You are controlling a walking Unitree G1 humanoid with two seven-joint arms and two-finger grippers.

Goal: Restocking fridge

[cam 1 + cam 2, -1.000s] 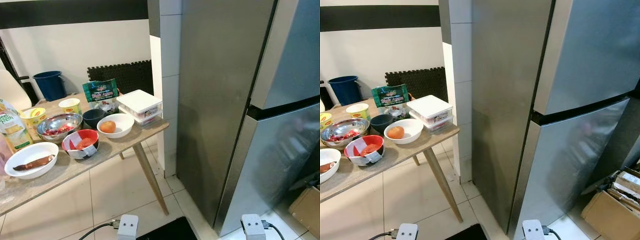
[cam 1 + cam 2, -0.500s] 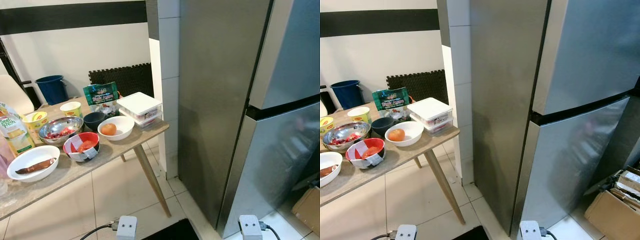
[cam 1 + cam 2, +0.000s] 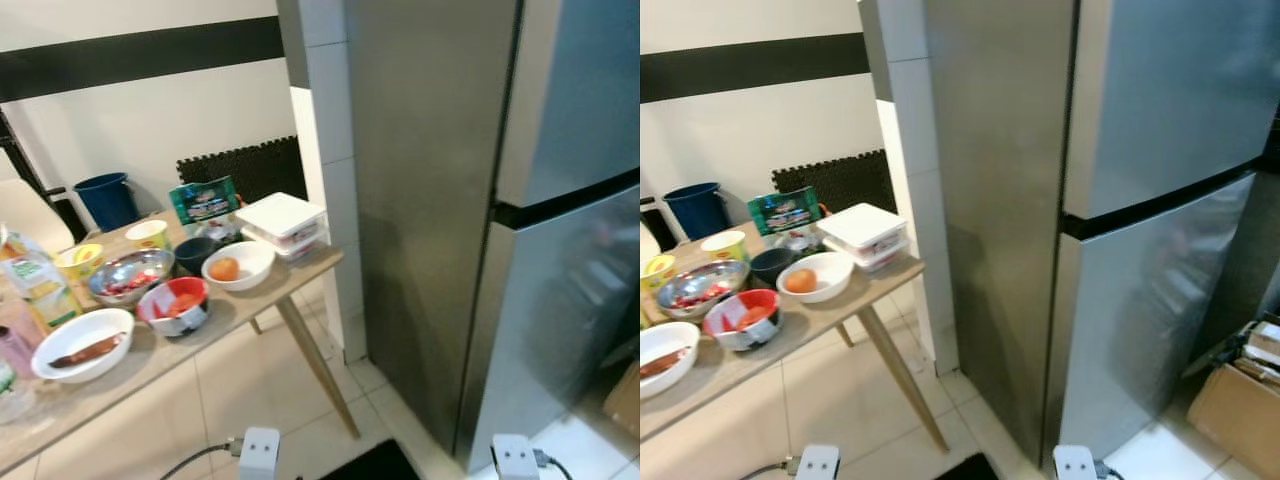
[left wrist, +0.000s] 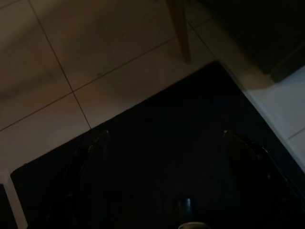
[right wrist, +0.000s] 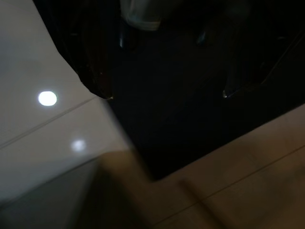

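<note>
Fridge (image 3: pixel 1140 200) doors closed. White lidded box (image 3: pixel 282 218) at the table's (image 3: pixel 180 345) fridge-side corner: stiff, light, likely slippery; grab its sides. Both grippers, left (image 4: pixel 164 138) and right (image 5: pixel 167 95), hang spread and empty.

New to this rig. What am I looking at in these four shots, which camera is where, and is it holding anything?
It is a walking humanoid robot with two arms, each ending in a two-fingered black gripper. The two wide pictures come from a stereo camera on its head, looking forward and down. They show a closed steel fridge and beside it a wooden table with food: a white bowl holding something orange, a red bowl, a metal bowl, a white lidded container, a green packet and a white bowl with something brown.

The two dark pictures come from wrist cameras. Both arms hang idle over a black mat on the tiled floor. The left gripper and right gripper are open and hold nothing.
</note>
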